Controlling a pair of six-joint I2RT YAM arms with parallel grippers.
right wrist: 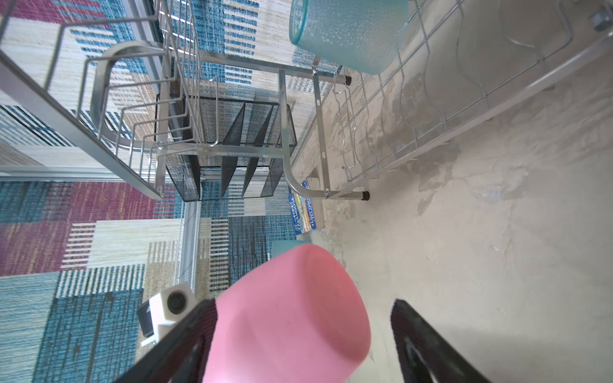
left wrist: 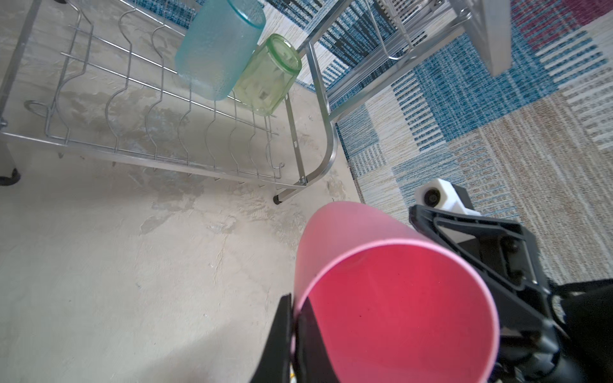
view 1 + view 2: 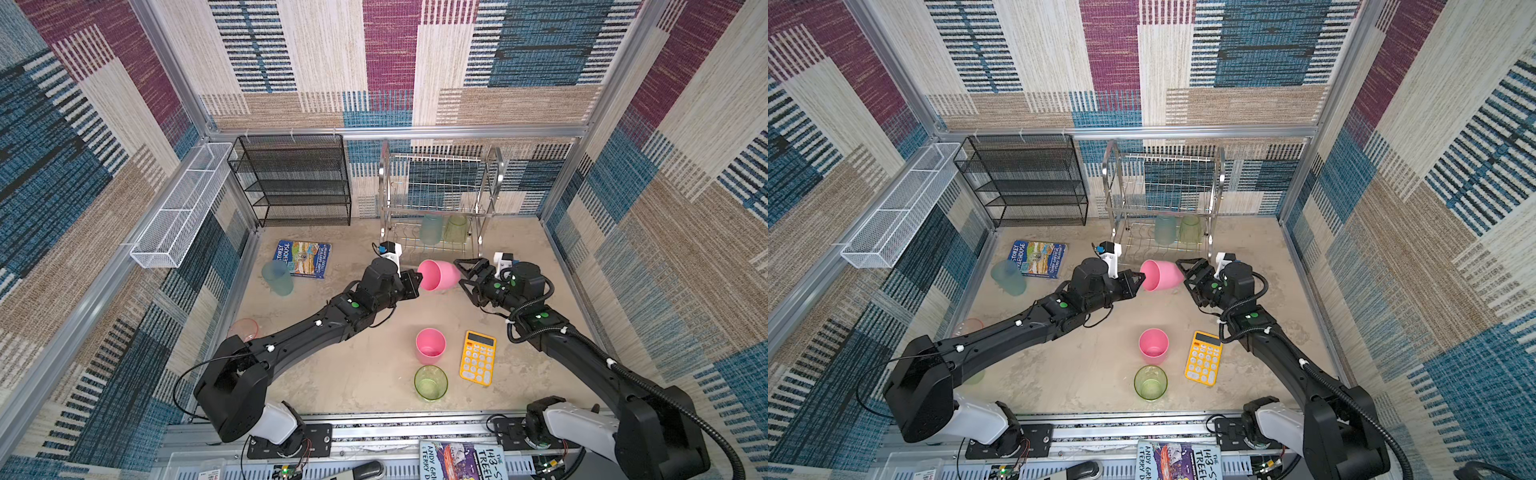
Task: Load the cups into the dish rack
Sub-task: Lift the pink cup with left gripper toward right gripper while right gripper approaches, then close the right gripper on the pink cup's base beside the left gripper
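Left end effector (image 3: 417, 283) clamped on the rim of the pink cup (image 3: 440, 275), one finger inside, one outside. The cup hangs sideways in the air just in front of the dish rack (image 3: 385, 183). Right end effector (image 3: 464, 274) spread wide around the cup's base, one finger at the wall, other clear. Risk: rim pinch alone carries it, so a nudge from that finger could pivot or drop it. Teal cup (image 3: 431, 229) and green cup (image 3: 456, 228) sit in the lower tier; skewed entry could clip them.
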